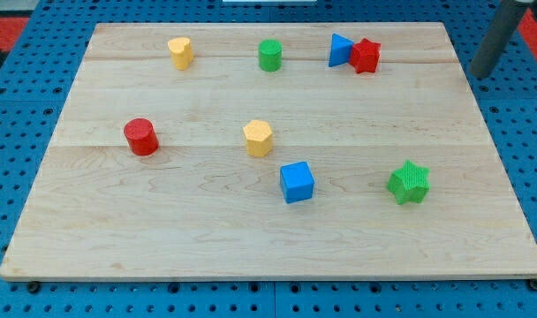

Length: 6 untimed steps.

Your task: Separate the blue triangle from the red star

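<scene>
The blue triangle [339,49] and the red star [366,56] sit touching each other near the view's top, right of centre, the triangle on the star's left. My tip [483,73] is the lower end of a dark rod at the view's top right, just off the board's right edge, well to the right of the red star.
The wooden board [162,221] also holds a yellow block [180,52] at top left, a green cylinder [269,55], a red cylinder [141,137], a yellow hexagonal block [258,138], a blue cube [297,182] and a green star [408,183].
</scene>
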Tool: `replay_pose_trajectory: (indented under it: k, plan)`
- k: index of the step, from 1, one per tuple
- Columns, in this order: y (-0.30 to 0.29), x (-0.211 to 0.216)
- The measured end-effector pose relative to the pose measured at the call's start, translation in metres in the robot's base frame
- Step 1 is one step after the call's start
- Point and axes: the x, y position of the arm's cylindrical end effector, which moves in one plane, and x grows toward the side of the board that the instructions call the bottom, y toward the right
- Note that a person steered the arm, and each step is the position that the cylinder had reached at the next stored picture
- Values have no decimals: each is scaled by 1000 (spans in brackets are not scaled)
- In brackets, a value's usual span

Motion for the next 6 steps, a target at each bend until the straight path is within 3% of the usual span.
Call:
replay_pose_trajectory:
  k: [1,2,3,4,6]
  plan:
    - [1,-41]
    - [-34,-85]
    - [-133,-91]
    - [-199,-60]
    - [-235,34]
